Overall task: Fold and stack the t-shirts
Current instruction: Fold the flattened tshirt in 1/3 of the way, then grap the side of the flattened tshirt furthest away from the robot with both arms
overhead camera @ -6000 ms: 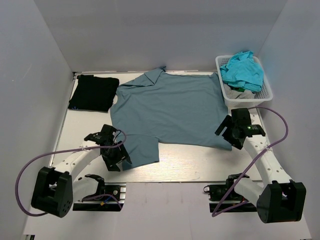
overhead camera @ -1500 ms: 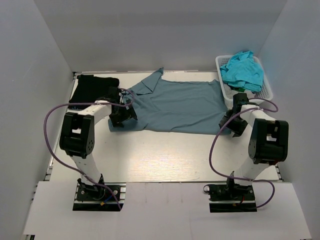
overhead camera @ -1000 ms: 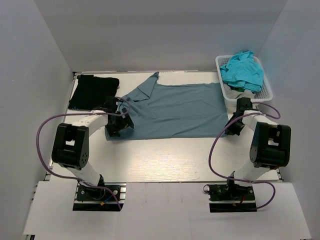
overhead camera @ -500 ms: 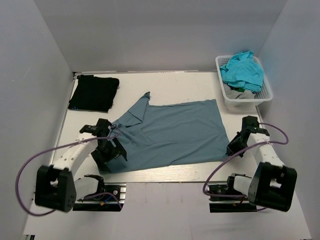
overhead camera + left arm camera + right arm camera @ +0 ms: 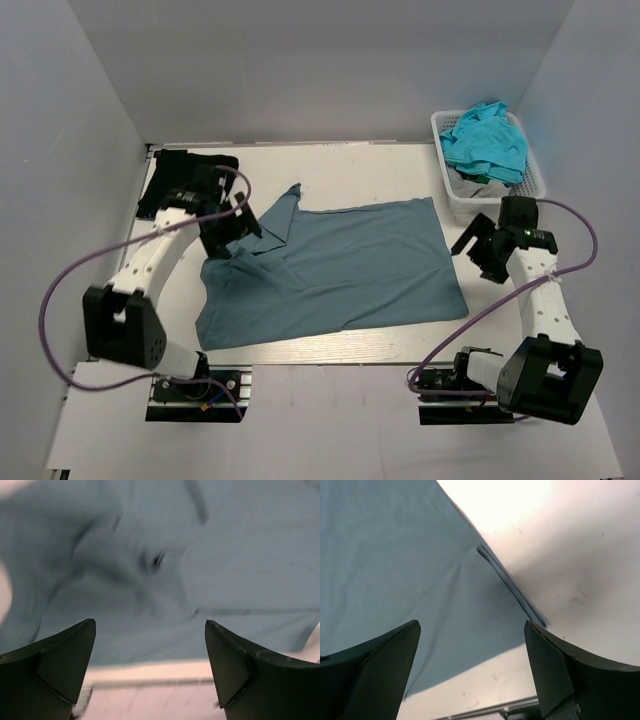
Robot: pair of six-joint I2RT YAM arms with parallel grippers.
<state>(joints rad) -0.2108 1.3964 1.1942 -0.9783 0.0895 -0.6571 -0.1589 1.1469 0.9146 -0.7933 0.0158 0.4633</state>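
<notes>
top view: the slate-blue t-shirt point(image 5: 340, 265) lies spread on the desk point(image 5: 340, 170), rumpled at its left end, with a sleeve poking out. the left claw point(image 5: 232, 237) hovers over that rumple and the right claw point(image 5: 478, 250) is near the right edge. both gape wide and hold nothing. the black t-shirt point(image 5: 185, 182) sits far left.

left wrist: blurred, creased cloth lies below the claw. flattening it first would likely give a cleaner fold.

right wrist: the shirt's edge looks doubled, so a pinch there should catch both layers.
</notes>
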